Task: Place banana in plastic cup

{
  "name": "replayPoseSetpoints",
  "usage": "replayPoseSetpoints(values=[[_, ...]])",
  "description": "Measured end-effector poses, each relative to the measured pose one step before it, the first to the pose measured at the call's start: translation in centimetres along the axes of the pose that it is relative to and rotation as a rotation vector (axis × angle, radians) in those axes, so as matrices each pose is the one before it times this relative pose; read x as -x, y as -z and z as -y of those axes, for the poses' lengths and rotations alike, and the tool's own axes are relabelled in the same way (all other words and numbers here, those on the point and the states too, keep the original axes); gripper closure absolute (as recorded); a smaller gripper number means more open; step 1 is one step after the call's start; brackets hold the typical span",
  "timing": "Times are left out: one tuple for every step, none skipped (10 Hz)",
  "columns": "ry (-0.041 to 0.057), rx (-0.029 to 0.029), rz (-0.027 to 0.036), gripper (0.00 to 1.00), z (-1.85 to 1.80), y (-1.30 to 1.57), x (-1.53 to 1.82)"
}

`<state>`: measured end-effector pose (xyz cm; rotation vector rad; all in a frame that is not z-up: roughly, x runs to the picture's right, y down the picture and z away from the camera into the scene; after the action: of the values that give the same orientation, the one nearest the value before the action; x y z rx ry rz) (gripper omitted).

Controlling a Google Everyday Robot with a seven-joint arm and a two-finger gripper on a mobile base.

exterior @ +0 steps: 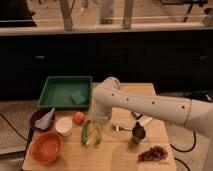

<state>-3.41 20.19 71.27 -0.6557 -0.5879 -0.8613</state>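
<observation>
My gripper (98, 121) hangs from the white arm (150, 105) that reaches in from the right. It sits just above the translucent light-green plastic cup (96, 142) on the wooden table (115, 155). The pale yellow banana (94, 133) stands tilted at the cup's mouth, directly under the gripper; its upper end is hidden by the wrist. I cannot tell how deep it sits in the cup. A dark green elongated vegetable (85, 131) lies right beside the cup on its left.
A green tray (57, 92) with a sponge (77, 97) stands at the back left. A dark bowl (41, 121), a white round container (63, 126), an orange fruit (78, 118) and an orange bowl (46, 147) are on the left. A dark metal cup (137, 133) and a brown snack pile (152, 154) are on the right.
</observation>
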Motion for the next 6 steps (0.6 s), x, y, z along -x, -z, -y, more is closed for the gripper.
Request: replayPoseSetpoints(values=[[0.00013, 0.00184, 0.00023, 0.98, -0.252, -0.028, 0.098], [0.00082, 0.00190, 0.00033, 0.98, -0.210, -0.061, 0.097], [0.00124, 0.00328, 0.00008, 0.98, -0.148, -0.099, 0.084], [-0.00072, 0.00107, -0.00121, 0.93, -0.045, 0.027, -0.001], [-0.00170, 0.00222, 0.00019, 0.86, -0.111, -0.035, -0.022], [-0.00233, 0.00175, 0.00064, 0.73, -0.097, -0.045, -0.035]])
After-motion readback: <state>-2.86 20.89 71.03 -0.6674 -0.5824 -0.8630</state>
